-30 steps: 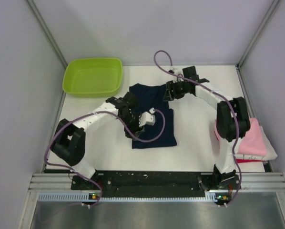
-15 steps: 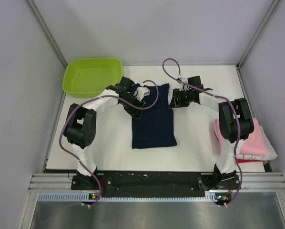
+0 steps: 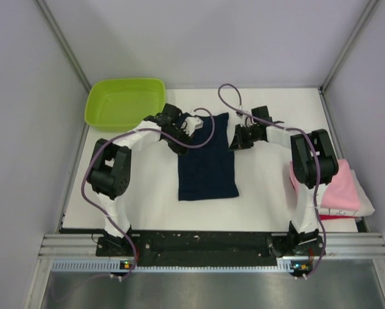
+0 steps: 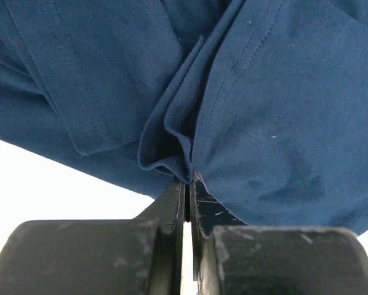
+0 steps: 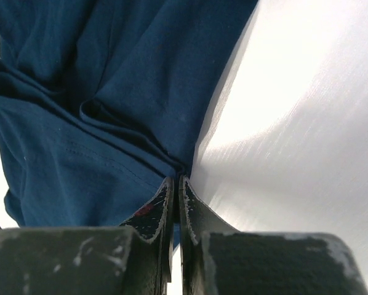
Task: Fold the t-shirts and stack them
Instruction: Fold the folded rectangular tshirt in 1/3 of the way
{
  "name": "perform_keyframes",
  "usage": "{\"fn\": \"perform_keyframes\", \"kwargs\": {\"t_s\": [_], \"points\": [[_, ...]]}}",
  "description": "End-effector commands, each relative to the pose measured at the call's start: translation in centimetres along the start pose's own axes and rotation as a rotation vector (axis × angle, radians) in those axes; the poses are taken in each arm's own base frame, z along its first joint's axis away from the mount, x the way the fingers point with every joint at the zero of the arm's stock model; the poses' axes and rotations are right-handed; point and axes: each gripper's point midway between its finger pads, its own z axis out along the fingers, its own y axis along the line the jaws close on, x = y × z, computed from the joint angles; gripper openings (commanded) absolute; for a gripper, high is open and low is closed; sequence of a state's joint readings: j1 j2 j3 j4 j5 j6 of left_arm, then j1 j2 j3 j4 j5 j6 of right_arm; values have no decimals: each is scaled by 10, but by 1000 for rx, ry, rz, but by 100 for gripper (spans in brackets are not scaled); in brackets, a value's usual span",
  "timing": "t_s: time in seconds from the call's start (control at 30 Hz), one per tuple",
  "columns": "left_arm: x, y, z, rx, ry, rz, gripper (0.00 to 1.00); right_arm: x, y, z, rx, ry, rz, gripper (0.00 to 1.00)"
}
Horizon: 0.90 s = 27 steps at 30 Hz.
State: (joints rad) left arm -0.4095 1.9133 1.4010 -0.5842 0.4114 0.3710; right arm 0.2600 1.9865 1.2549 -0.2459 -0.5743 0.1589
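A dark navy t-shirt (image 3: pixel 207 164) lies as a long narrow rectangle in the middle of the white table. My left gripper (image 3: pixel 181 137) sits about midway along its left edge, shut on a bunched fold of the navy t-shirt (image 4: pixel 245 110), as the left wrist view shows. About midway along the right side my right gripper (image 3: pixel 234 140) is shut on the navy t-shirt's edge (image 5: pixel 98 141), with bare table beside it. Folded t-shirts are piled at the right edge: pink (image 3: pixel 342 187) on top, white (image 3: pixel 367 206) and red (image 3: pixel 334 217) under it.
A lime green tub (image 3: pixel 125 103) stands at the back left corner. Purple cables loop from both arms over the shirt's far end. Grey walls close in the table (image 3: pixel 270 193) on three sides.
The left arm swung from the shirt's near part to about midway along its left edge, and the right gripper shifted nearer, to about midway along the right edge. Both grippers have shut on the cloth.
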Motion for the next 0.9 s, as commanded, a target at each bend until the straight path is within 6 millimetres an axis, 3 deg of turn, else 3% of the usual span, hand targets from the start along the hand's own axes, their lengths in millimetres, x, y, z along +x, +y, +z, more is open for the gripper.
{"fn": "perform_keyframes", "kwargs": {"t_s": [0.0,0.13,0.2,0.4,0.6,0.77,0.87], "points": [[-15,-7,-23,19,-48,53,0,-25,21,-17,-32,-66,-86,0],[-1,-9,-46,-23,-39,78,0,-38,40,-33,-74,-137,-187,0],[5,-8,-51,-46,-41,79,0,-41,41,-31,-84,-146,-193,0],[14,6,-44,-73,13,27,0,-49,35,-13,-99,-136,-171,0],[10,40,-35,-163,39,-16,0,-63,22,-1,-58,-149,-170,0],[-6,57,-27,-204,18,-10,12,-67,7,13,-19,-139,-159,0],[-9,66,-23,-230,25,-4,26,-66,2,19,-8,-126,-152,16]]}}
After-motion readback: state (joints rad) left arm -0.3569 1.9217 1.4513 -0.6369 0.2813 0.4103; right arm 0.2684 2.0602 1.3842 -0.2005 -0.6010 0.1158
